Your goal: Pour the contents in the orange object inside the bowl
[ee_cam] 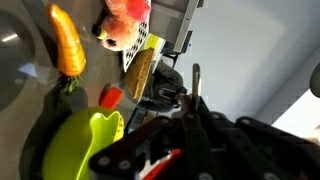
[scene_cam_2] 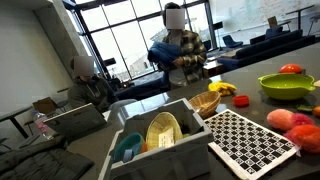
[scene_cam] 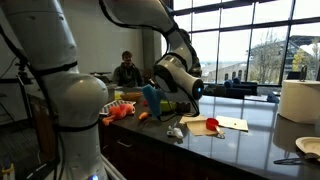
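The lime-green bowl lies at the lower left of the wrist view, and in an exterior view it sits at the right on the dark counter. A small orange-red object stands at the bowl's rim; in an exterior view it shows just behind the bowl. My gripper hangs above the counter to the right of the bowl, its dark fingers drawn together, with nothing visible between the tips. In an exterior view the gripper is raised beside a blue object.
A toy carrot and a pink-orange plush lie beyond the bowl. A grey plastic bin, a checkered mat and a wicker basket stand on the counter. A cutting board, a white cloth and a paper roll lie nearby.
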Tool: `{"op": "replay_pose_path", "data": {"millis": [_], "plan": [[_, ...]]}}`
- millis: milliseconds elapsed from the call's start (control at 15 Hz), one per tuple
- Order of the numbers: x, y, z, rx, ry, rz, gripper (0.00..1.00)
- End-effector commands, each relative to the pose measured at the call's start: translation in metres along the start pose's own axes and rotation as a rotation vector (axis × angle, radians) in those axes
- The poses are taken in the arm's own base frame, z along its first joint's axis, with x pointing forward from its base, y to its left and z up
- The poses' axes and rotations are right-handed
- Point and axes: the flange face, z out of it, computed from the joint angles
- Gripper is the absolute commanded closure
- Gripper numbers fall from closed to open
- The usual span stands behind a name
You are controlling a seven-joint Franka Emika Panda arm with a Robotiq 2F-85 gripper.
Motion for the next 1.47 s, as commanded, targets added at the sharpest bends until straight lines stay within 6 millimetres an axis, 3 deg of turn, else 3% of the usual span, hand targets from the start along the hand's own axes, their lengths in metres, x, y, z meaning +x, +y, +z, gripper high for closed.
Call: {"op": "replay_pose_path", "data": {"millis": [0, 733, 1400], "plan": [[-0.004, 0.026, 0.003, 0.021, -0.003, 0.062, 0.99], [-0.024, 0.086, 0.003, -0.004, -0.024, 0.204, 0.99], [-0.022, 0.112, 0.008, 0.006, -0.026, 0.261, 0.99]]}}
